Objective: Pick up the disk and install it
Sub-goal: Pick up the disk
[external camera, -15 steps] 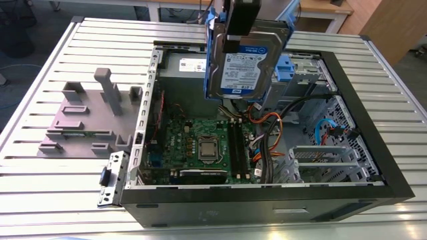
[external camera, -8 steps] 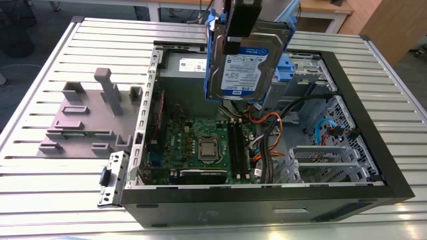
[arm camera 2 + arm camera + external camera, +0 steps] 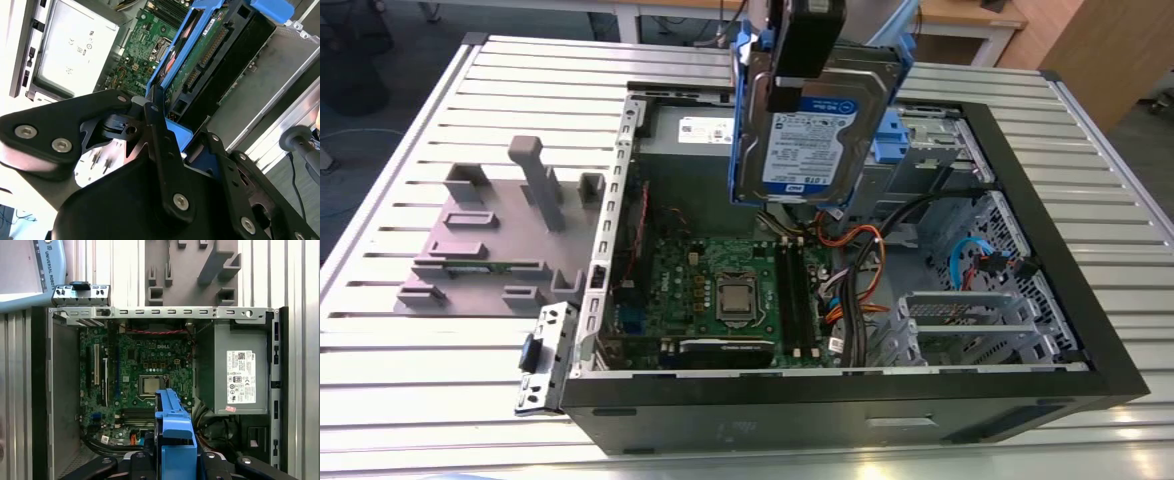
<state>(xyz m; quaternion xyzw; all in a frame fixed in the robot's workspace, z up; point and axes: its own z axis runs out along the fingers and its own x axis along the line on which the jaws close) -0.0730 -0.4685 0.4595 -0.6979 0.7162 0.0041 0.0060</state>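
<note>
The disk (image 3: 817, 125), a silver hard drive with a white-and-blue label in a blue plastic bracket, hangs upright in the air over the open computer case (image 3: 1074, 280). My gripper (image 3: 803, 45) is shut on its upper end. In the second wrist view the black fingers (image 3: 159, 131) clamp the blue bracket, and the disk's green circuit-board side (image 3: 207, 55) faces the camera. The first wrist view looks straight down past the bracket's blue edge (image 3: 175, 432) onto the motherboard (image 3: 145, 375). The disk's lower end is above the case, touching nothing.
The case lies on its side on a slatted metal table (image 3: 427, 360). Inside are the power supply (image 3: 694, 135), coloured cables (image 3: 854, 280) and a metal drive cage (image 3: 961, 325). A grey plastic stand (image 3: 494, 235) with upright posts sits at the exterior view's left.
</note>
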